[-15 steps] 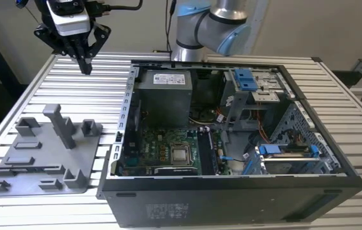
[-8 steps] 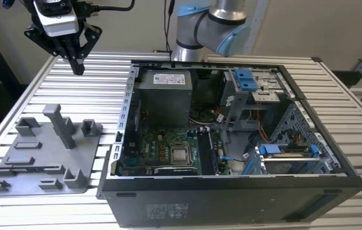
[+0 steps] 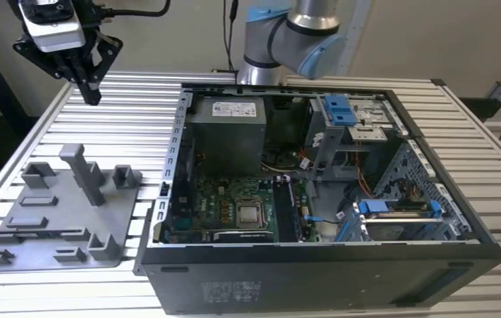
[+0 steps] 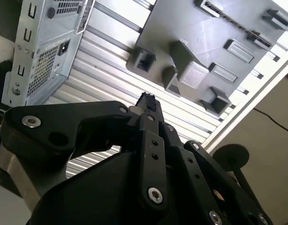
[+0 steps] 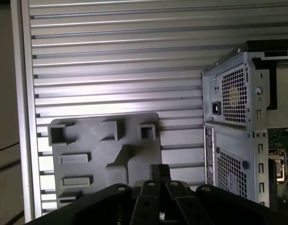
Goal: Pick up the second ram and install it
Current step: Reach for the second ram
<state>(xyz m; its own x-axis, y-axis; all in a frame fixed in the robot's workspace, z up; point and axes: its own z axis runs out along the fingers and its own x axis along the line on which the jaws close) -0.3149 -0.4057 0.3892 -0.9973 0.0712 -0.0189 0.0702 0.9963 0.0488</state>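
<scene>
My gripper (image 3: 89,97) hangs high over the far corner of the slatted table, on the exterior view's left. It points down and its fingers are shut together with nothing between them. Both wrist views show the closed tips (image 4: 146,100) (image 5: 160,169) above the grey plastic tray (image 3: 67,213) (image 4: 181,23) (image 5: 97,145) with upright posts. A thin dark strip (image 3: 43,233) (image 4: 232,21) lies in the tray's long slot; I cannot tell whether it is the second ram. The open computer case (image 3: 321,255) shows its motherboard (image 3: 232,199) and dark memory slots (image 3: 287,212).
The arm's base (image 3: 295,40) stands behind the case. A tall post (image 3: 83,172) rises from the tray below the gripper. The case's perforated rear panel (image 4: 40,51) (image 5: 232,98) is beside the tray. Bare table slats (image 3: 126,106) lie between gripper and case.
</scene>
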